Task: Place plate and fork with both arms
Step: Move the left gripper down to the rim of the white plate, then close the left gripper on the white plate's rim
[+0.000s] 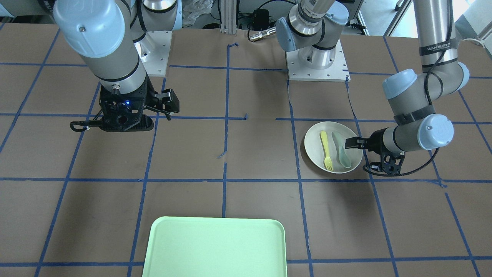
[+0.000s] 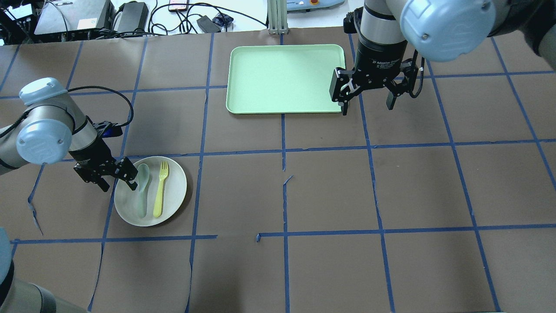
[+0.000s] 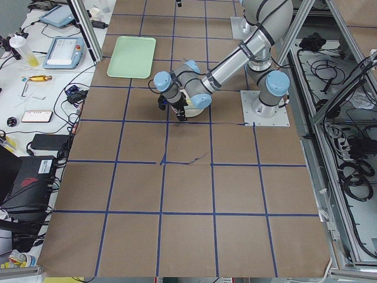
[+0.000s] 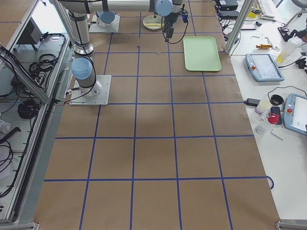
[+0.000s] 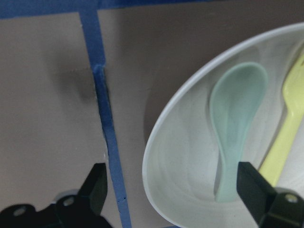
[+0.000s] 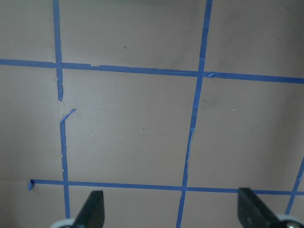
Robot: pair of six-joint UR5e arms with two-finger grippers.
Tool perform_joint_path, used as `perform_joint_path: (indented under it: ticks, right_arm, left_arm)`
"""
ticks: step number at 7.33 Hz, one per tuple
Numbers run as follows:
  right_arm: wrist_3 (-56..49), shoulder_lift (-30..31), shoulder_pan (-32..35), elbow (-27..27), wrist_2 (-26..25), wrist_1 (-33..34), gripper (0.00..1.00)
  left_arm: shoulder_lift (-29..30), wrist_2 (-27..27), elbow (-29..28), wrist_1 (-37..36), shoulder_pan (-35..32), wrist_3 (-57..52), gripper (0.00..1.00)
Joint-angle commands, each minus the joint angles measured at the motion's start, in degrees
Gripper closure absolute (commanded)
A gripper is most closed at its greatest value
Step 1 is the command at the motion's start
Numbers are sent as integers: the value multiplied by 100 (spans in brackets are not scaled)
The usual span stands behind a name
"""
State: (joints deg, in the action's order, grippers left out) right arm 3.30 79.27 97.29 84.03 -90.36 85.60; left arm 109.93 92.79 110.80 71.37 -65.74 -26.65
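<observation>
Plate [image 2: 175,188] on surface [image 2: 304,195], fork [image 2: 160,191] and spoon [image 2: 142,193] inside. My left pincer [image 2: 119,187], wide open, empty, straddles rim at 10 o'clock, likely for edge grip. Right pincer [image 2: 368,108] open, empty, near tray [image 2: 282,78].

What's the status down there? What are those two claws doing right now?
Left gripper open, straddling plate rim. Right gripper open, empty, up high. Fork on plate, ungrasped; spoon lies beside it.
</observation>
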Motion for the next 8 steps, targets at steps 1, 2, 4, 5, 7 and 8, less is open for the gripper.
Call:
perform_joint_path:
  ticks: [1, 2, 4, 5, 7, 8]
  right_arm:
    - [48, 0, 0, 26, -52, 53, 0]
    - [48, 0, 0, 26, -61, 53, 0]
    - [48, 9, 0, 26, -61, 53, 0]
    - [48, 9, 0, 26, -61, 53, 0]
    - [48, 9, 0, 26, -61, 53, 0]
    - [48, 0, 0, 26, -52, 53, 0]
  left_arm:
    - [37, 29, 3, 0, 0, -7, 28]
    - [80, 29, 3, 0, 0, -15, 34]
    - [151, 20, -6, 0, 0, -15, 60]
    - [151, 20, -32, 0, 0, -15, 80]
    - [151, 11, -67, -44, 0, -94, 100]
    - [151, 11, -128, -44, 0, -199, 100]
